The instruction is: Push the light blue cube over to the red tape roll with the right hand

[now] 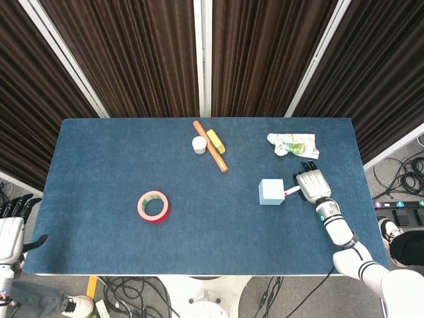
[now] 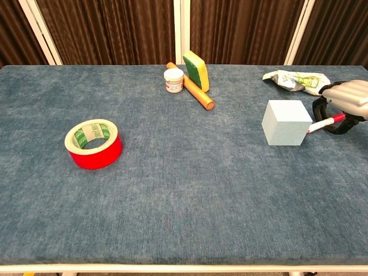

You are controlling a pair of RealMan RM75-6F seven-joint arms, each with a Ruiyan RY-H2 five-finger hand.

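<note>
The light blue cube (image 1: 270,191) (image 2: 286,122) stands right of the table's middle. Far to its left lies the red tape roll (image 1: 153,206) (image 2: 93,143), flat on the cloth. My right hand (image 1: 311,185) (image 2: 344,100) is just right of the cube, a short gap away, arched over a red and white marker (image 1: 290,191) (image 2: 322,124) whose tip touches the cube. This hand has its fingers curled around the marker. My left hand (image 1: 12,228) hangs open beyond the table's left edge, seen only in the head view.
At the back middle are a white jar (image 1: 199,144) (image 2: 173,80), an orange rod (image 1: 211,155) (image 2: 196,93) and a yellow-green sponge (image 1: 215,140) (image 2: 195,70). A crumpled wrapper (image 1: 291,144) (image 2: 294,81) lies behind my right hand. Blue cloth covers the table (image 1: 99,165).
</note>
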